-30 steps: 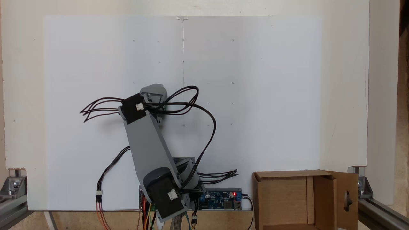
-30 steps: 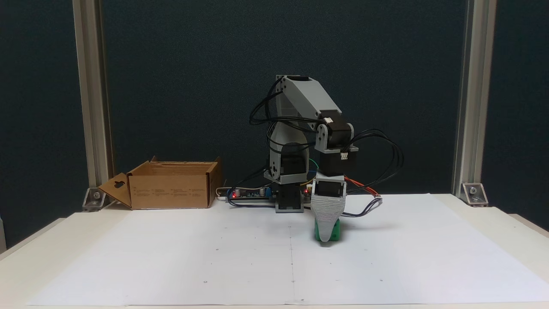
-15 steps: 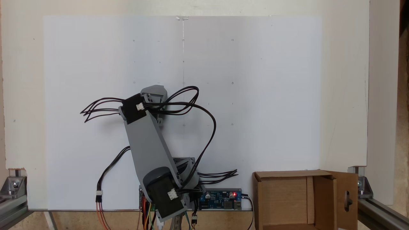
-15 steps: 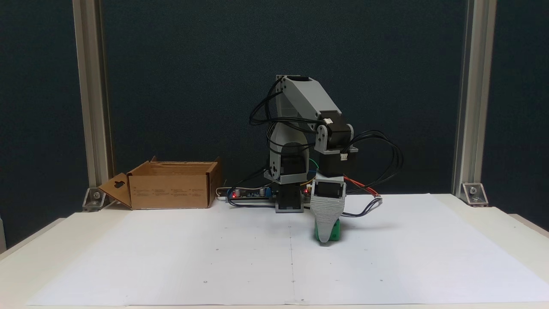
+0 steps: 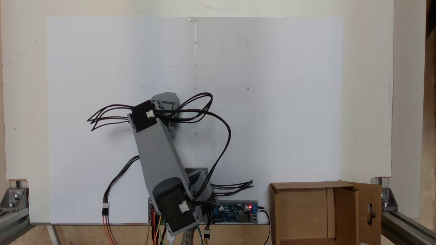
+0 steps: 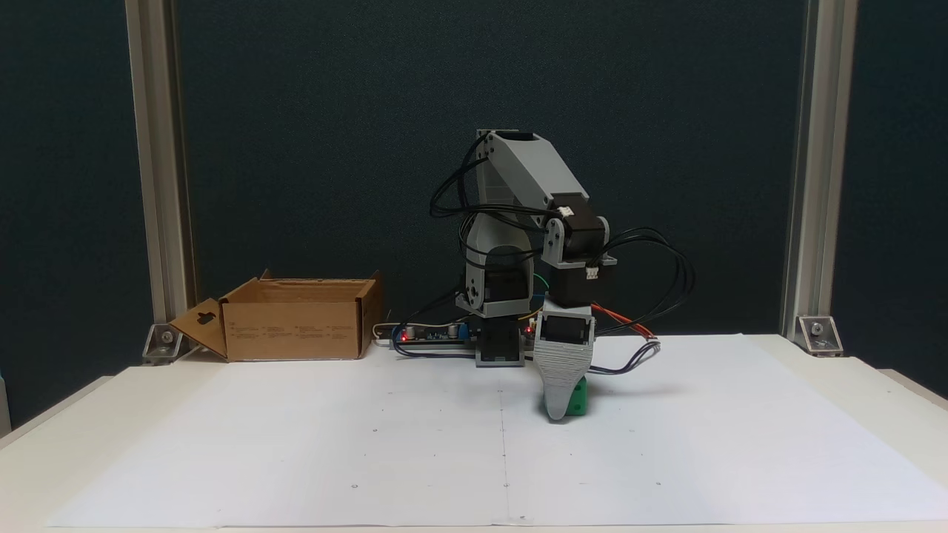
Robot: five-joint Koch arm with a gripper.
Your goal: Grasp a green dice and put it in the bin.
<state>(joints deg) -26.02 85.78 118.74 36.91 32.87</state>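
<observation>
Since a second ago we have shifted slightly over the green dice [image 6: 577, 394], end effector [image 6: 557, 411] state unclear, dice on the bench, bin [image 6: 295, 320] at nine o'clock, carry remaining.

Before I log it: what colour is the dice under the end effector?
Bright green; the dice shows best in a fixed view.

arm [image 6: 544, 185] bent down | green dice [image 6: 576, 397] on paper behind front jaw | bin [image 6: 292, 318] far left
</observation>
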